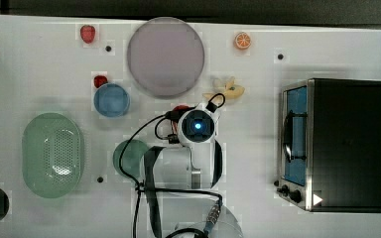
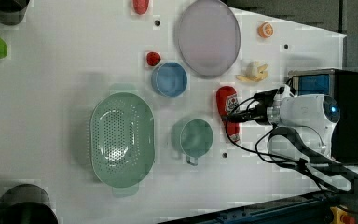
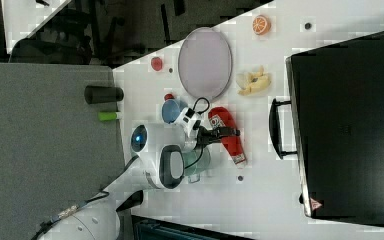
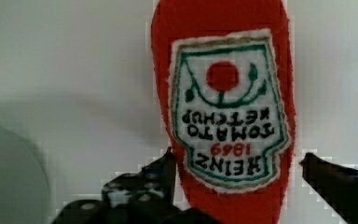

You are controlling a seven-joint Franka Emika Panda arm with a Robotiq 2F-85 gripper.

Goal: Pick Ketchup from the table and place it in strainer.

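Spread wide, the gripper (image 4: 235, 172) straddles the Ketchup (image 4: 223, 93), a red bottle lying flat on the white table (image 2: 51, 84); one finger sits just beside the label, the other stands a little off the far side. Going across the left view from its left: the pale green strainer (image 2: 121, 140), well apart from the bottle, then the blue bowl (image 2: 169, 79) and green cup (image 2: 193, 137), then the Ketchup, then the black oven (image 2: 349, 112).

A robot lab — white worktop (image 1: 39, 69) with toy food, a toaster oven (image 1: 342, 144), grey partition (image 3: 40, 150) — staged kitchen play.
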